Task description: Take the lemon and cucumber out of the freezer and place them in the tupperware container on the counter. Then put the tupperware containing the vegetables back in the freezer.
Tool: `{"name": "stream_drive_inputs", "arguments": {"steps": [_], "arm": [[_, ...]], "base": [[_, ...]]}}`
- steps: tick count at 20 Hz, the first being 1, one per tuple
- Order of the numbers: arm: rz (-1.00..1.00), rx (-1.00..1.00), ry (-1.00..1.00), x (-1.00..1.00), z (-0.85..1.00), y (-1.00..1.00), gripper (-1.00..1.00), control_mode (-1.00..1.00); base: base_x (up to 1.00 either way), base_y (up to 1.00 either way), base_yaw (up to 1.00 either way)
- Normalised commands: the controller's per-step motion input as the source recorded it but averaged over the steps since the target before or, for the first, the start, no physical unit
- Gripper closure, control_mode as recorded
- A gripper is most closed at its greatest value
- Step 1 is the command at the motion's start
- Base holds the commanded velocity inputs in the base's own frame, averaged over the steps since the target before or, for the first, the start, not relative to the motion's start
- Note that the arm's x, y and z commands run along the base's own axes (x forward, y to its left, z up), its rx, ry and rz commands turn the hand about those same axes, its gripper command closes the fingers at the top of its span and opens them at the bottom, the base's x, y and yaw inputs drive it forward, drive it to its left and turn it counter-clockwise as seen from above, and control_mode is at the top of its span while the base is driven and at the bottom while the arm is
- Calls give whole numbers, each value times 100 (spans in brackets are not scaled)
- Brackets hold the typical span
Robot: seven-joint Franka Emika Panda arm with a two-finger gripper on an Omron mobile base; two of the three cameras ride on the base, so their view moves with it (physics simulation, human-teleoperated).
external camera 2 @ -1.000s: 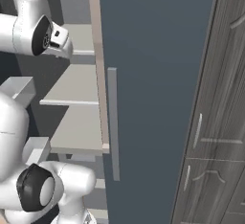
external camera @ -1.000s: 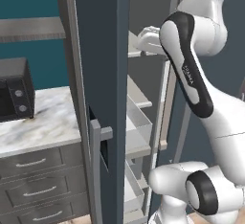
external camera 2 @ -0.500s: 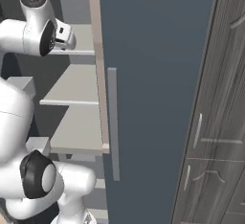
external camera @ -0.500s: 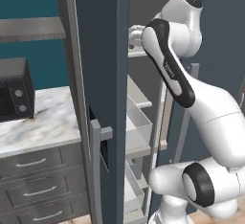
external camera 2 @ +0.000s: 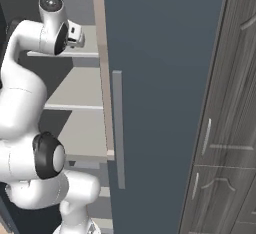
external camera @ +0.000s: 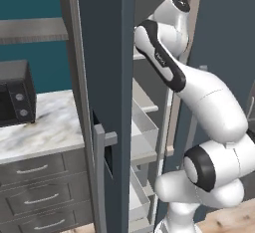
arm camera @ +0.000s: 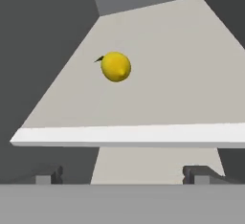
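The arm is being swung lower and deeper into the freezer (external camera: 107, 53) than a second ago, so the upper shelf (arm camera: 143, 98) is being approached. The lemon (arm camera: 116, 66) is lying there untouched, ahead of the released, fully spread tool (arm camera: 124, 174).

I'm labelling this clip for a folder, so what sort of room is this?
A kitchen, by the look of it, rendered rather than real. A black microwave sits on a marbled counter over grey drawers, beside a tall open freezer with pale shelves, one holding a lemon.
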Motion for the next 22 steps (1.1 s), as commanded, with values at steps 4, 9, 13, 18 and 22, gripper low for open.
{"name": "stream_drive_inputs", "arguments": {"steps": [4,9,13,18,22], "arm": [[7,-4,5,76,0,31,-100,-100],[4,-5,3,65,-8,32,-100,-100],[1,-5,0,50,-14,21,-100,-100],[0,-5,0,51,-21,10,-100,-100],[0,-2,0,45,-21,0,-100,-100]], "base": [[0,0,0],[0,0,0],[0,0,0],[0,0,0],[0,0,0]]}}
